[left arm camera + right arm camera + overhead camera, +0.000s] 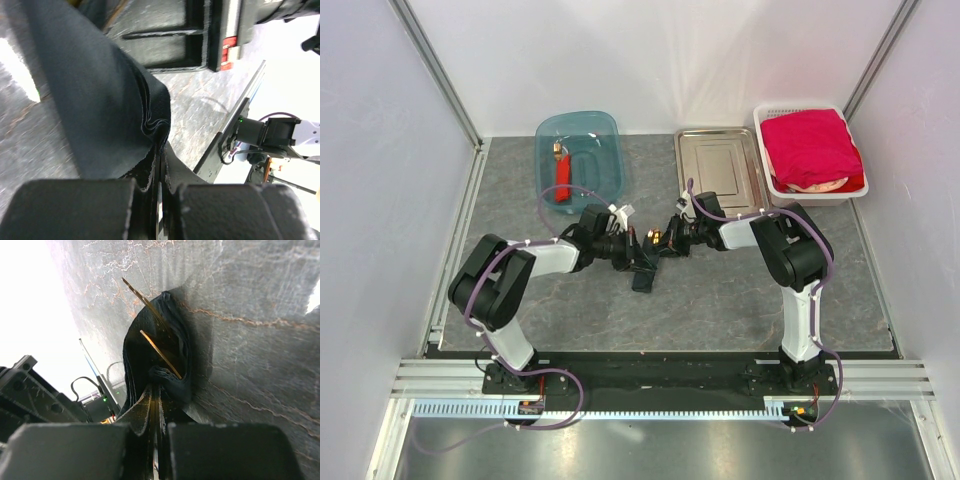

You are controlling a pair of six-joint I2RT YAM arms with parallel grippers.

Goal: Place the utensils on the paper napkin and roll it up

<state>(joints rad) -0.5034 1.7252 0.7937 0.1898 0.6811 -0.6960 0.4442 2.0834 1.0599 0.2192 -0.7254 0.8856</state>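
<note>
The black paper napkin hangs bunched between my two grippers at the table's middle. My left gripper is shut on one edge of it; in the left wrist view the napkin drapes up and left from the closed jaws. My right gripper is shut on the other side. In the right wrist view the napkin folds around two slim gold utensils that poke out of it, just beyond the closed jaws. How many more utensils lie inside is hidden.
A blue plastic tub at the back left holds a red-bodied tool. A steel tray sits at the back middle. A white basket with a red cloth stands at the back right.
</note>
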